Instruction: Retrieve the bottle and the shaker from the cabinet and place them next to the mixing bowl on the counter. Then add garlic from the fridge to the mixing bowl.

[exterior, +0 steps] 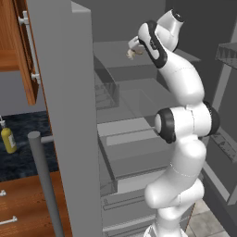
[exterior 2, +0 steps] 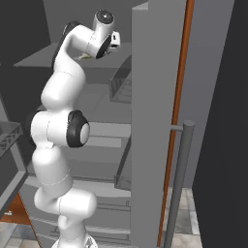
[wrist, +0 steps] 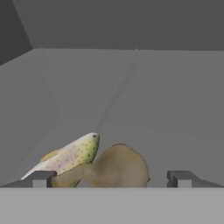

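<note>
Inside the fridge (exterior: 139,120), the gripper (wrist: 111,178) — fingers spread wide, empty — hovers over the garlic (wrist: 118,166), beside a spotted fish (wrist: 72,155).

One garlic (wrist: 120,166), one fish (wrist: 70,156), one bottle (exterior: 8,139).

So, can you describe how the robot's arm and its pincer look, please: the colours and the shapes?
The arm is glossy white, built of rounded, thick segments. Its joints are marked by dark, almost black rings and caps, and one round grey cap sits at the top. The pincer has two small dark grey fingertips with a blocky, square shape. No cables show.
</note>
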You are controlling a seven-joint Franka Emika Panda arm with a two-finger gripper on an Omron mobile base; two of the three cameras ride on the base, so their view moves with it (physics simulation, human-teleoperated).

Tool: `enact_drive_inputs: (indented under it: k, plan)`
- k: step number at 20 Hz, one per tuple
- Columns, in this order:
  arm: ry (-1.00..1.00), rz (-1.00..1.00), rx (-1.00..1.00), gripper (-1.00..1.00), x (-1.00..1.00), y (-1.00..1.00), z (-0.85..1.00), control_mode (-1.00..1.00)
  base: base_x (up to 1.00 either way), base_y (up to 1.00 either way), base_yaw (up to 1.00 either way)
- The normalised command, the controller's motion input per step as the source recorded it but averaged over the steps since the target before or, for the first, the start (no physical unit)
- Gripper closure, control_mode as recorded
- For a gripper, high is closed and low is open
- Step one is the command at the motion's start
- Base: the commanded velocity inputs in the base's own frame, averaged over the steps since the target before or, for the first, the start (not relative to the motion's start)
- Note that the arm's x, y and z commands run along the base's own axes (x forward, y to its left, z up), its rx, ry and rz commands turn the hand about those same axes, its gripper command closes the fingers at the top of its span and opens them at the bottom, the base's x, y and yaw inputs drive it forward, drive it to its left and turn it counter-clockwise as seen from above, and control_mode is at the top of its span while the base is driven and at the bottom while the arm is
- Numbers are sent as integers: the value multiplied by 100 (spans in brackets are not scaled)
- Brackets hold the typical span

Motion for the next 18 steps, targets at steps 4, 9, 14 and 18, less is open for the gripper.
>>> enact_drive_inputs:
  k: [4, 9, 14, 18]
  plan:
    - [0, 5, 0, -100, 39, -3, 0, -100, 0, 0, 0]
    - [3, 2, 0, -100, 16, -1, -10, -100, 0, 0, 0]
    - [9, 0, 0, -100, 0, 0, -20, -100, 0, 0, 0]
    - [7, 0, 0, -100, 0, 0, -17, -100, 0, 0, 0]
